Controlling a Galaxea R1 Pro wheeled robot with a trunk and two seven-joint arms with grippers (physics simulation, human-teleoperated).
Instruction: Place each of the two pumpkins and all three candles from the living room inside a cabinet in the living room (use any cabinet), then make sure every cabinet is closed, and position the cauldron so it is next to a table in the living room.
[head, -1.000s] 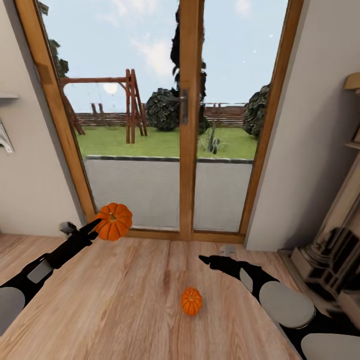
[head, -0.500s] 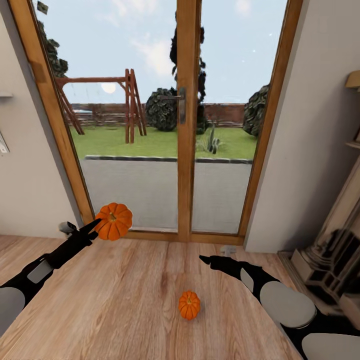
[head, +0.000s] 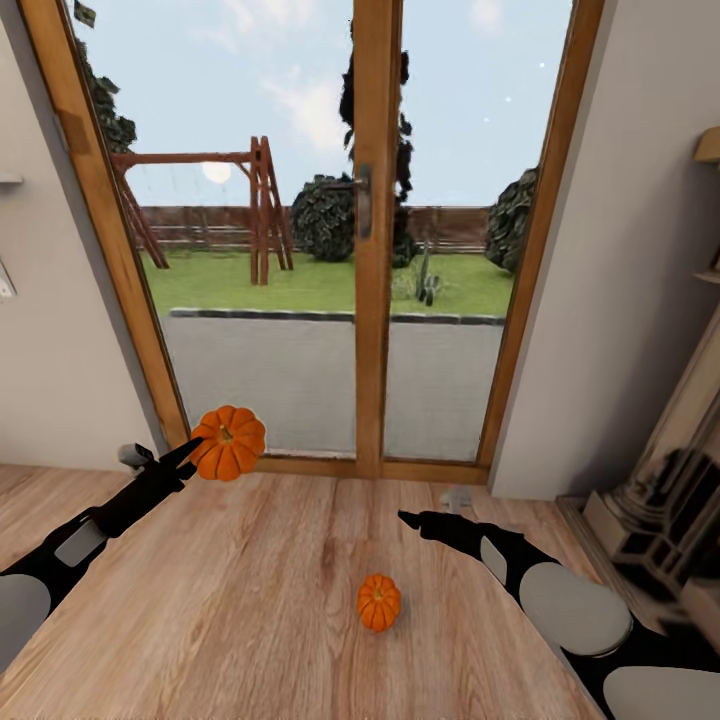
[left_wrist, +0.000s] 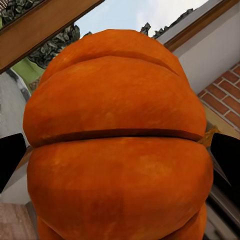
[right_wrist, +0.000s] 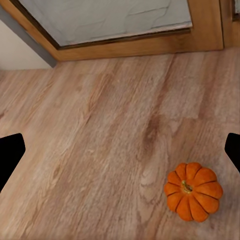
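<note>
One orange pumpkin (head: 229, 442) hangs above the floor at the left, held in my left gripper (head: 200, 452), which is shut on it. In the left wrist view that pumpkin (left_wrist: 117, 145) sits between the two dark fingertips (left_wrist: 10, 156). A second pumpkin (head: 379, 601) rests on the wooden floor in the middle. My right gripper (head: 420, 523) hovers open above and slightly right of it. The right wrist view has this pumpkin (right_wrist: 193, 191) on the planks, with the fingertips (right_wrist: 10, 156) wide apart. Candles, cabinet and cauldron are out of view.
Glass double doors with a wooden frame (head: 370, 240) stand straight ahead, with a garden behind. A pale wall (head: 620, 260) lies at the right, and a stone fireplace surround (head: 670, 500) juts out at the far right. Open wooden floor (head: 250, 620) stretches in front.
The view has shifted slightly, but the floor pumpkin appears in almost the same place as a second ago. Both arms keep their poses, the left still holding its pumpkin.
</note>
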